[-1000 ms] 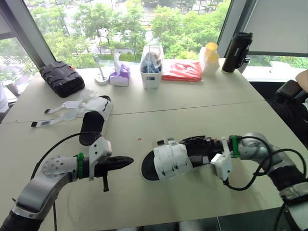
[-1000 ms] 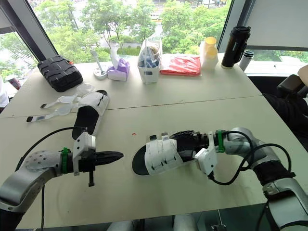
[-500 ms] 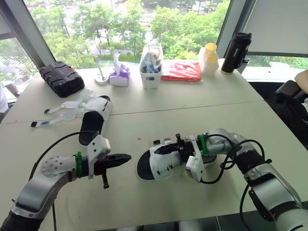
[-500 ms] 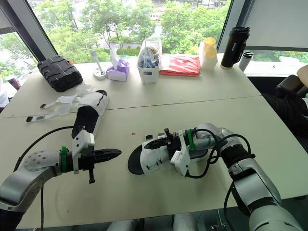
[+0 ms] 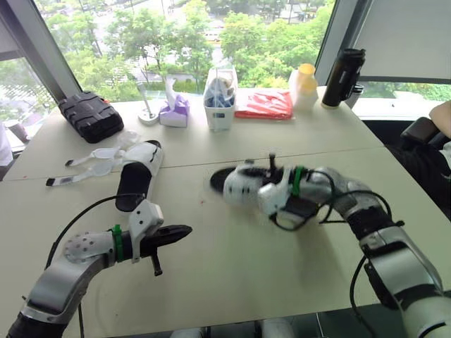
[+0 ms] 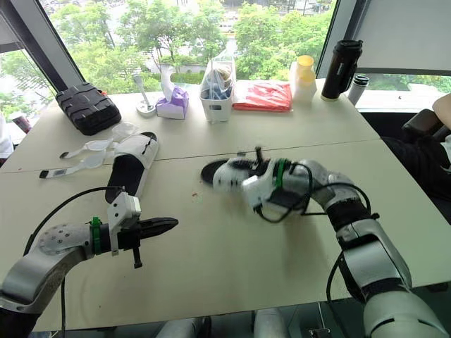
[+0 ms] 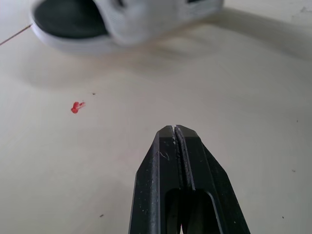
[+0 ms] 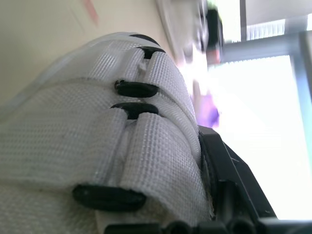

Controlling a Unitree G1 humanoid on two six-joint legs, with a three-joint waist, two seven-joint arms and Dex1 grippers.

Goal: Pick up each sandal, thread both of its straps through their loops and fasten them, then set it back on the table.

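My right gripper (image 5: 266,184) is shut on a white sandal with a black sole (image 5: 242,186). The sandal hangs tilted above the middle of the table (image 5: 232,267). In the right wrist view its two white straps (image 8: 122,146) pass through black loops, close against a black finger (image 8: 229,180). A second white sandal (image 5: 137,172) lies flat on the table at the left. My left gripper (image 5: 182,232) is shut and holds nothing, low over the table in front of that sandal. In the left wrist view it (image 7: 175,129) points at the lifted sandal (image 7: 122,19).
Clear plastic pieces (image 5: 91,163) lie left of the second sandal. Along the far edge stand a black case (image 5: 90,114), a tissue box (image 5: 175,109), a white basket (image 5: 220,98), a red bag (image 5: 266,103), a yellow bottle (image 5: 304,84) and a black flask (image 5: 345,67).
My right gripper closed on the near sandal, lifted it off the table and carried it away from me and upward. The left gripper has stayed shut and nearly still.
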